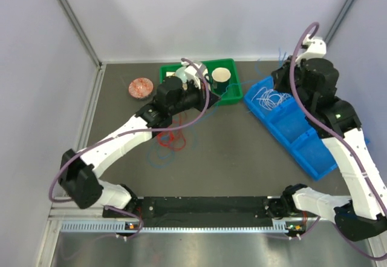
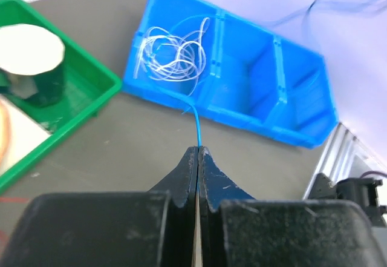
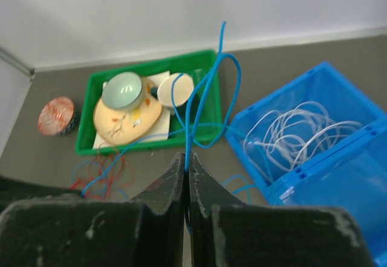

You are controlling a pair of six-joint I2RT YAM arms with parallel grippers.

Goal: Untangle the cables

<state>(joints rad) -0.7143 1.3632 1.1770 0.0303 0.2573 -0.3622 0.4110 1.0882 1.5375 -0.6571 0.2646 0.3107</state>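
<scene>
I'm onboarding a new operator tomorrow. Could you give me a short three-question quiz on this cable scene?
1. True or false: the thin white wire lies coiled on the bare tabletop.
2. Of the left gripper and right gripper, which pinches the thin blue wire? A left only; B right only; C both.
3. Fill the gap: the thin red wire lies in loose loops on the dark grey table, nearest the ____ arm.
Key: 1 false, it sits in an end compartment of the blue plastic bin; 2 C; 3 left.
</scene>
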